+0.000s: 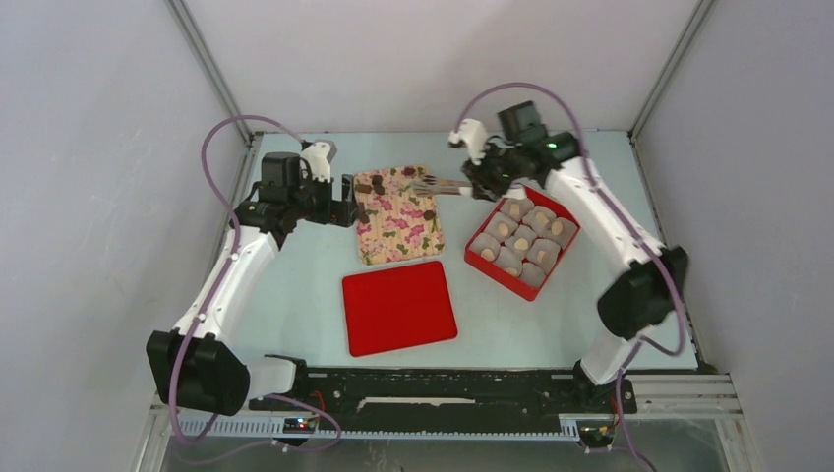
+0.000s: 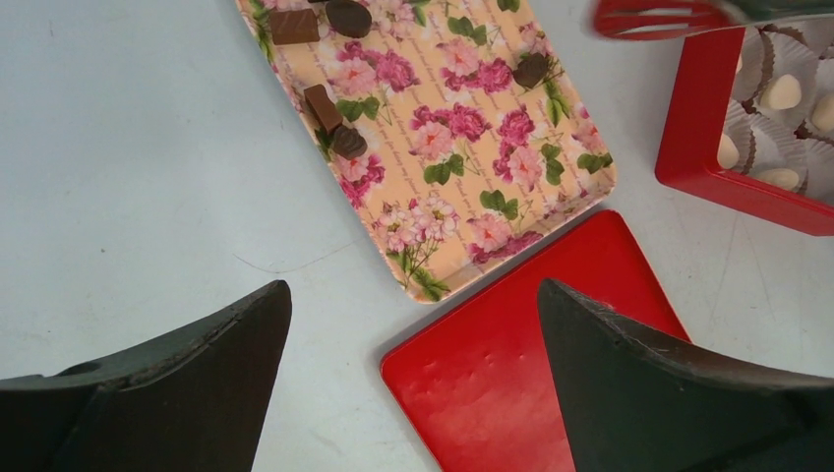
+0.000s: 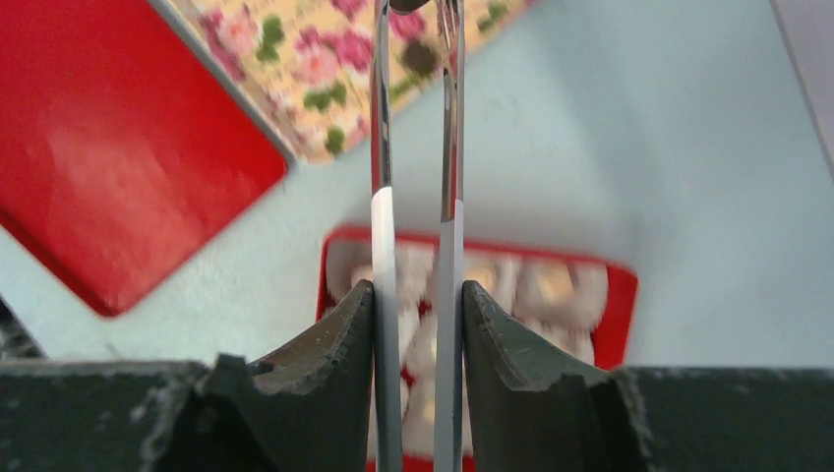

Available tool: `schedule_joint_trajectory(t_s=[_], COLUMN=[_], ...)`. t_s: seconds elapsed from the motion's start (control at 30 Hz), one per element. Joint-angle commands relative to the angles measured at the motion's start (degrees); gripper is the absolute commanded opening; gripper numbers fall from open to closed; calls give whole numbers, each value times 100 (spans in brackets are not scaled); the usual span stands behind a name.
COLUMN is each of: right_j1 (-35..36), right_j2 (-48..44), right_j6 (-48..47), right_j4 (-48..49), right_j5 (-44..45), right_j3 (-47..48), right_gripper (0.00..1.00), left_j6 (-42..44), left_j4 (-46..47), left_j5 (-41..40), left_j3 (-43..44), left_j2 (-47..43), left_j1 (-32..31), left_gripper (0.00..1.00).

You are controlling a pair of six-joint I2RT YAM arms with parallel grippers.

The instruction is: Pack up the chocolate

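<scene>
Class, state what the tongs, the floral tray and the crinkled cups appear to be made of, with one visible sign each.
The tongs look like polished metal, probably steel: mirror-bright arms. The floral tray seems rigid plastic, perhaps melamine: smooth printed surface, raised rounded rim. The crinkled cups look like thin white paper: pleated walls.

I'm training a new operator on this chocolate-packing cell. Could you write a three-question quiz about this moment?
1. True or false: the right pincer is shut on the tongs.
2. Where is the red lid relative to the red box?
A) closed on top of it
B) flat on the table, apart from it
C) leaning upright against its side
3. Fill in: the dark chocolates lie on the ___-patterned tray.

Key: 1 true; 2 B; 3 floral.
</scene>
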Motion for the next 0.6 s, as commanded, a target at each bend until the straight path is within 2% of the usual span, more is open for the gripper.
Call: schedule_joint_trajectory(t_s=[0.0, 0.13, 0.33, 0.57], right_j1=[-542, -1130, -1933, -2207], right_j2=[-1259, -1983, -2605, -2903], right_j6=[-268, -472, -985, -1720], right_j4=[-826, -1390, -2229, -2806], right_j5=[-40, 74, 235, 503], right_j3=[-702, -1292, -1729, -2358], right_gripper=[24, 24, 24, 24], left_j6=[-4, 351, 330, 274], left_j4=[37, -139, -218, -175], left_j5=[32, -181, -155, -112], left_j3=[163, 253, 252, 312], left_j2=[164, 227, 267, 343], left_j1=[25, 23, 17, -67], left_gripper=[98, 98, 98, 98])
